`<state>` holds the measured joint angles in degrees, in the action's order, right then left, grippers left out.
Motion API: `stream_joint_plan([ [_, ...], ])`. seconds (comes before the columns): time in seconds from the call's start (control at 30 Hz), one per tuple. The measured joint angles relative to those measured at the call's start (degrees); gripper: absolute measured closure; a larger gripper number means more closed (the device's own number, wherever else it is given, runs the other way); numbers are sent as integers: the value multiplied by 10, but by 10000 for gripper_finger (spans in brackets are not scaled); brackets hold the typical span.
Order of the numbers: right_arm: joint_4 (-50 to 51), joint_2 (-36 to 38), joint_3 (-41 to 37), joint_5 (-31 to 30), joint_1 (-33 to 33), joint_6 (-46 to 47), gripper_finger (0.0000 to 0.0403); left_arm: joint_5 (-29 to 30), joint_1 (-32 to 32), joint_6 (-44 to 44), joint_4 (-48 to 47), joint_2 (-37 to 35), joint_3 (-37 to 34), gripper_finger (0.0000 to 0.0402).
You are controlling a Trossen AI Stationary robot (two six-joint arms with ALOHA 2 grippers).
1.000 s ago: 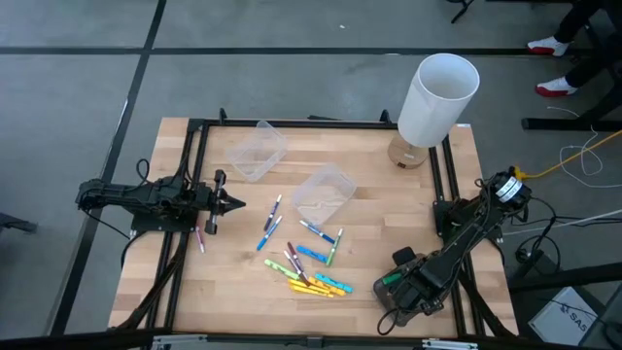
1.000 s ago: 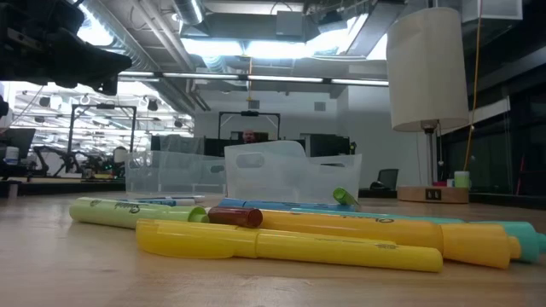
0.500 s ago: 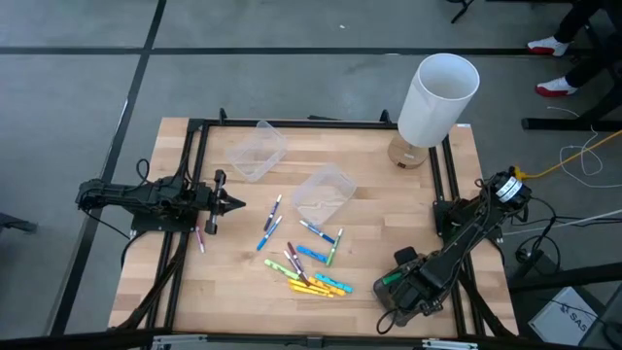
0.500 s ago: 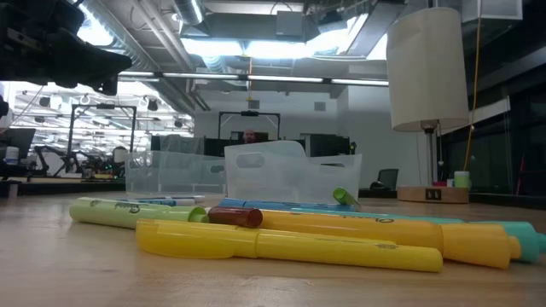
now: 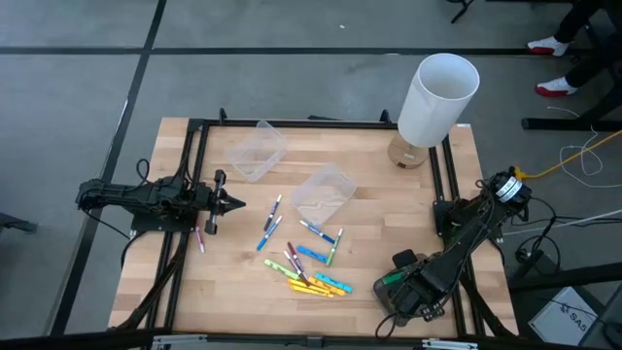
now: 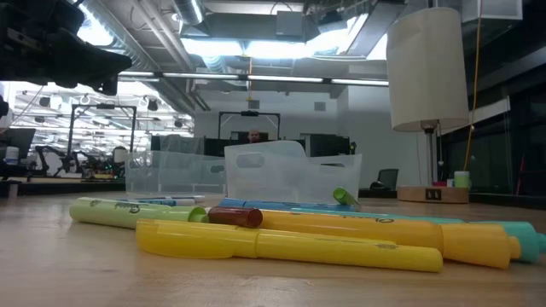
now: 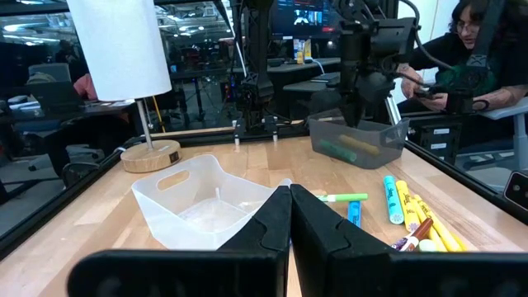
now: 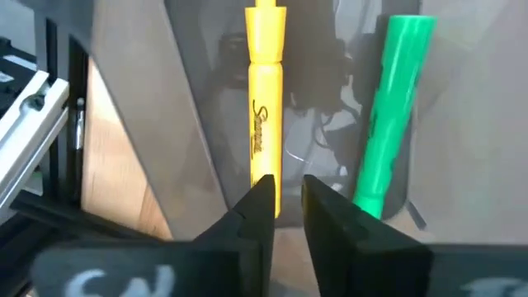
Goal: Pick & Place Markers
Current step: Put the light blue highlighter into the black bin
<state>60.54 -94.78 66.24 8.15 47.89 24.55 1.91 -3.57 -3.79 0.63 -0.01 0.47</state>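
Observation:
Several markers [image 5: 306, 264] in yellow, green, blue and maroon lie loose on the wooden table's near middle; the low view shows a yellow marker [image 6: 281, 243] closest. A yellow marker [image 8: 266, 107] and a green marker [image 8: 394, 107] lie in a tub [image 7: 363, 155] at the near right corner. My right gripper [image 8: 287, 202] hangs over that tub pointing down, fingers a little apart, nothing between them. My left gripper [image 5: 233, 202] waits shut and level at the table's left side.
Two clear tubs [image 5: 258, 151] [image 5: 323, 190] stand on the table's far middle. A white lamp [image 5: 437, 92] stands at the far right corner. One marker [image 5: 201, 238] lies by the left arm. Black frame rails run along the edges. A person [image 7: 466, 49] sits beyond the table.
My right gripper has risen a little above the tub at the near right corner. The markers on the table lie as before.

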Motion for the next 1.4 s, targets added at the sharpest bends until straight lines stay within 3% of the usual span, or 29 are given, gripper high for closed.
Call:
stream_joint_plan([
  [0.33,71,0,55,-11,0,-11,399,0,0,0,0,0,0,398],
  [0.7,145,0,134,-86,-19,-8,398,0,0,0,0,0,0,398],
  [1.03,145,0,189,-86,-79,37,400,0,0,0,0,0,0,398],
  [1.4,117,0,197,-86,-145,114,401,0,0,0,0,0,0,398],
])
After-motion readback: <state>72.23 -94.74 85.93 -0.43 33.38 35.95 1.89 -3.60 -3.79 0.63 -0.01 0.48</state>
